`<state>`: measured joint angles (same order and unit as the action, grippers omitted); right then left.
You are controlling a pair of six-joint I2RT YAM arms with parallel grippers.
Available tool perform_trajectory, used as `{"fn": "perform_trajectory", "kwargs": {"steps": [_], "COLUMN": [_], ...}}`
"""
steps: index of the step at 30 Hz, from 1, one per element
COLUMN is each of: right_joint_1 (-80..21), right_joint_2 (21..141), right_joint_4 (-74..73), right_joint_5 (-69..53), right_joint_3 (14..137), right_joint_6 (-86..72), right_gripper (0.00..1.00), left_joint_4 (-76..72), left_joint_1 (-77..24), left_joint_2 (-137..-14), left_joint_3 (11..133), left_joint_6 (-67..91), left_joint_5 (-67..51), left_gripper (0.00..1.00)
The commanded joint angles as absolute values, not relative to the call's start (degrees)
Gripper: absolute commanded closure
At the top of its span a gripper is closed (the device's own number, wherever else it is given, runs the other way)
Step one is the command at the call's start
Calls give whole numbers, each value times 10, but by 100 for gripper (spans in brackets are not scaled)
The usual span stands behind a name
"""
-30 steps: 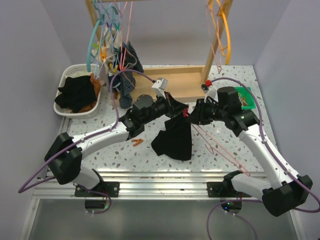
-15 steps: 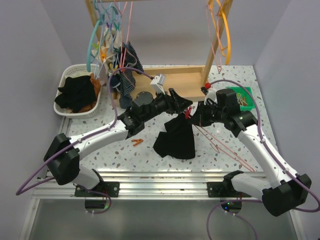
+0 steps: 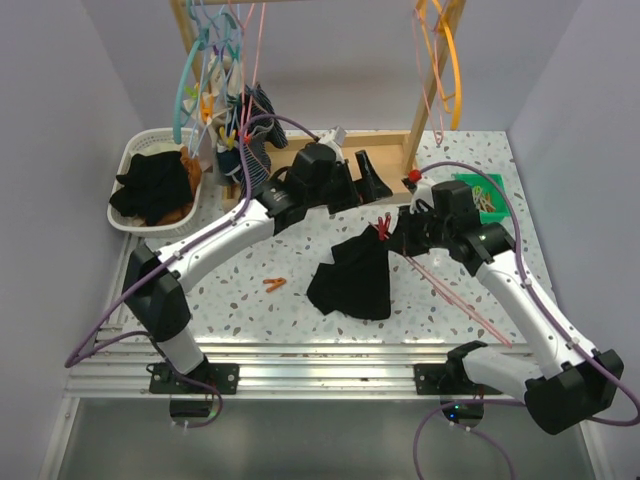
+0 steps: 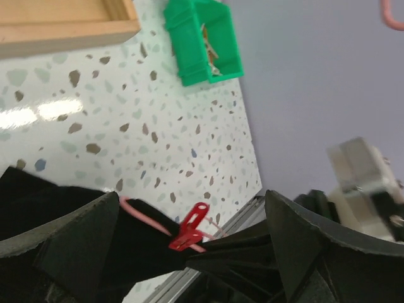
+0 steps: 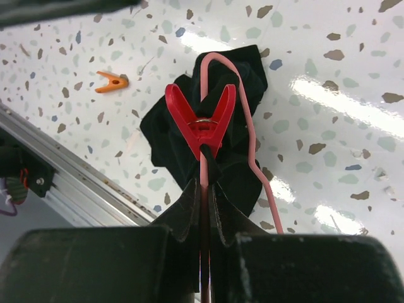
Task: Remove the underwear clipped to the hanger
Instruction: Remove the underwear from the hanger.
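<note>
- Underwear [image 3: 352, 280], black, hangs off the hanger's end, its lower half heaped on the table [image 3: 230, 310].
- Pink hanger [image 5: 247, 136] slants toward the near edge.
- Left gripper [image 3: 362, 188] hovers above, jaws wide, empty.
- Right gripper [image 3: 393, 238] pinches the hanger.
- Red clip [image 5: 201, 123] bites cloth and wire.

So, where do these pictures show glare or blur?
Right wrist view: white glare patches on the speckled terrazzo table; red plastic clothes peg sharp, black right fingers blurred. Left wrist view: glare at left, left fingers soft. Top view: even, sharp.
</note>
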<state>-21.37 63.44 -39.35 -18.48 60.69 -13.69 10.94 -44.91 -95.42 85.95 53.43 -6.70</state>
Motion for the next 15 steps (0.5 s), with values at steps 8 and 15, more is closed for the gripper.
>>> {"fn": "perform_trajectory", "kwargs": {"steps": [8, 15], "right_joint_1": [-214, -213], "right_joint_2": [633, 662], "right_joint_4": [-412, -496], "right_joint_5": [-305, -424], "right_joint_3": [638, 682], "right_joint_6": [-117, -120], "right_gripper": [100, 100], "left_joint_4": [138, -53], "left_joint_1": [-381, -246], "left_joint_2": [-926, -782], "left_joint_3": [844, 582], "left_joint_6": [392, 322], "left_joint_5": [-193, -442], "left_gripper": [0, 8]}}
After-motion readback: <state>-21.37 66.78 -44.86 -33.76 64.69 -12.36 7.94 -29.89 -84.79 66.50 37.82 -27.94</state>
